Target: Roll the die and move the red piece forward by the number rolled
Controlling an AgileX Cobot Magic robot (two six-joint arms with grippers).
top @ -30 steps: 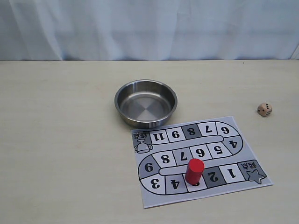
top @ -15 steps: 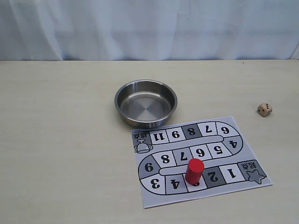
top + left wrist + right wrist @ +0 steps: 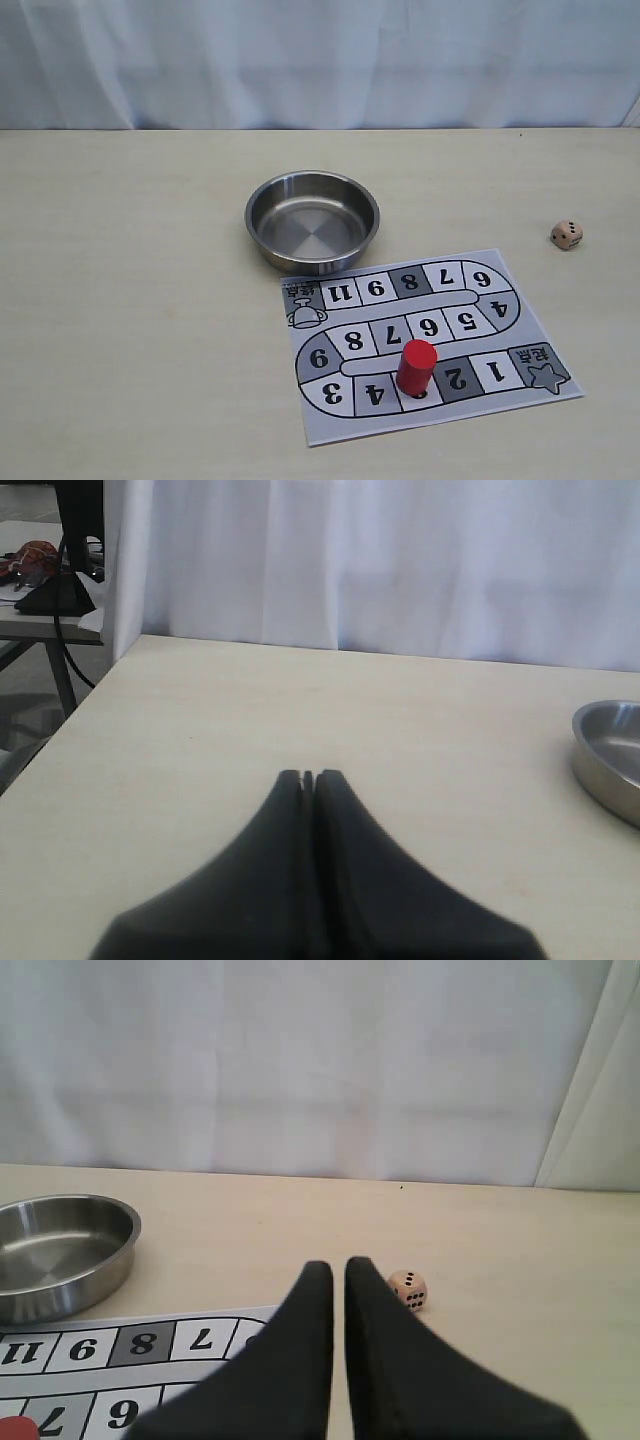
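Ext view: the red piece [image 3: 416,366] stands upright on the paper board [image 3: 440,325], bottom row, on the square btw 4 and 2. The die [image 3: 567,235] sits on the bare table [image 3: 130,300] off the board's right side, well apart from the steel bowl [image 3: 312,220], which is just behind the board.

L wrist view: left gripper [image 3: 308,777] fingers pressed together, nothing btw them, over bare table; bowl rim at frame edge.

R wrist view: right gripper [image 3: 338,1265] fingers nearly together w/ only a thin slit, holding nothing. The die lies on the table well below and away from the fingertips.
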